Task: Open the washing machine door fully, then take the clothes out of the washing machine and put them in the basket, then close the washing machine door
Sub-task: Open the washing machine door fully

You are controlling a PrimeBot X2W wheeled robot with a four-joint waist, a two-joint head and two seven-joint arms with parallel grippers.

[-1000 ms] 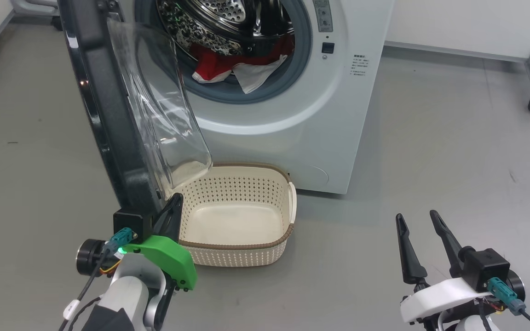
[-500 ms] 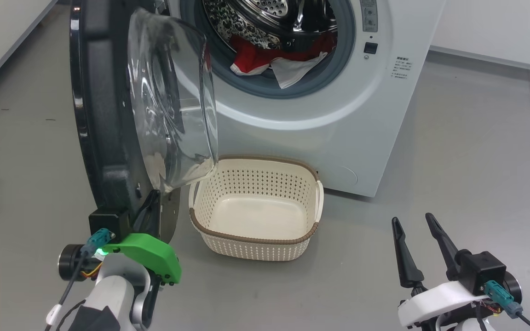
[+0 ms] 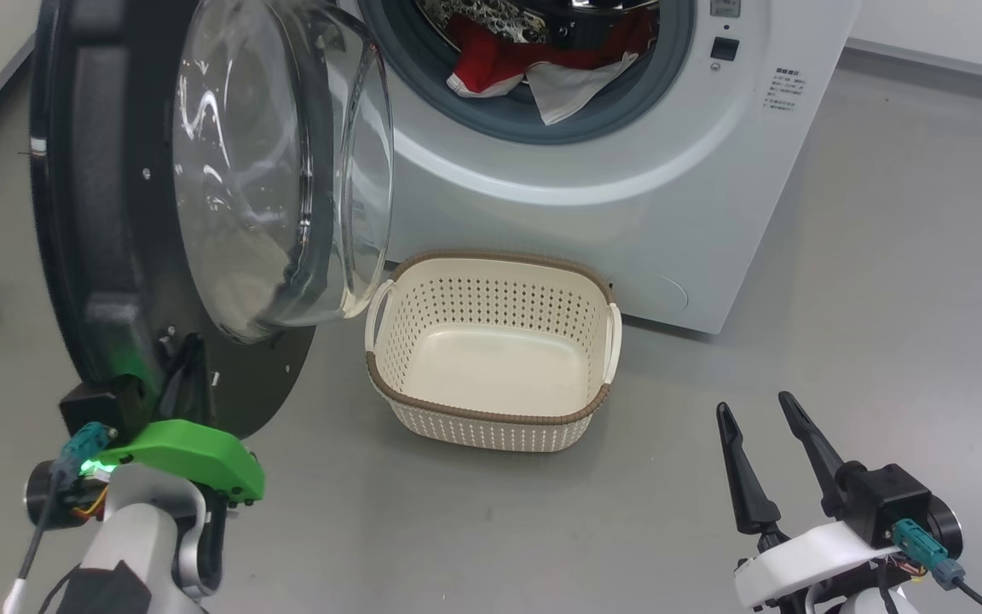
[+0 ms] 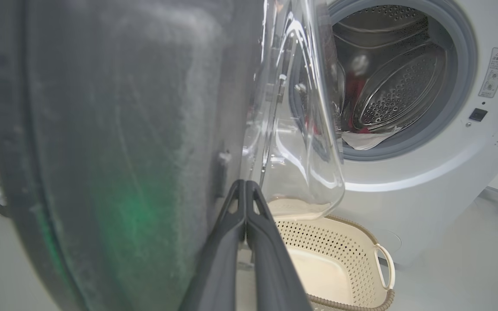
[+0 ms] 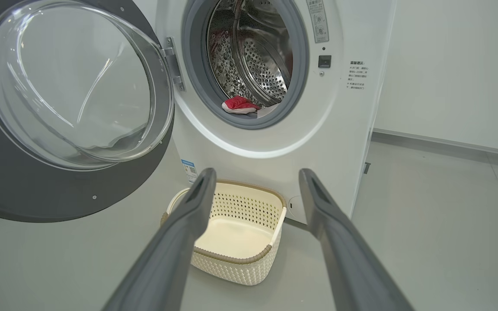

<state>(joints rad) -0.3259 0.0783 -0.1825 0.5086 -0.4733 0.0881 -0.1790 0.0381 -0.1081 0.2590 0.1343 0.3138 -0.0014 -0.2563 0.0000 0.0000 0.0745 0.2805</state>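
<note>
You see the washing machine door [image 3: 82, 213] swung wide at the left, its glass bowl beside the empty basket [image 3: 491, 418] at center. The red clothes [image 3: 499, 60] lie in the washing machine [image 3: 627, 196] at the top. Your left gripper [image 3: 191, 345], fingers together, sits at the door's lower rim. Your right gripper [image 3: 753, 403], lower right, is spread and empty.

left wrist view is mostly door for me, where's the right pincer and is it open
observer: the right pincer is open and empty, over the floor to the right of the basket.
operator: anything in it, i only see one end
observer: nothing; the head view shows its whole bottom bare, and the clothes lie in the mouth of the washing machine.
</note>
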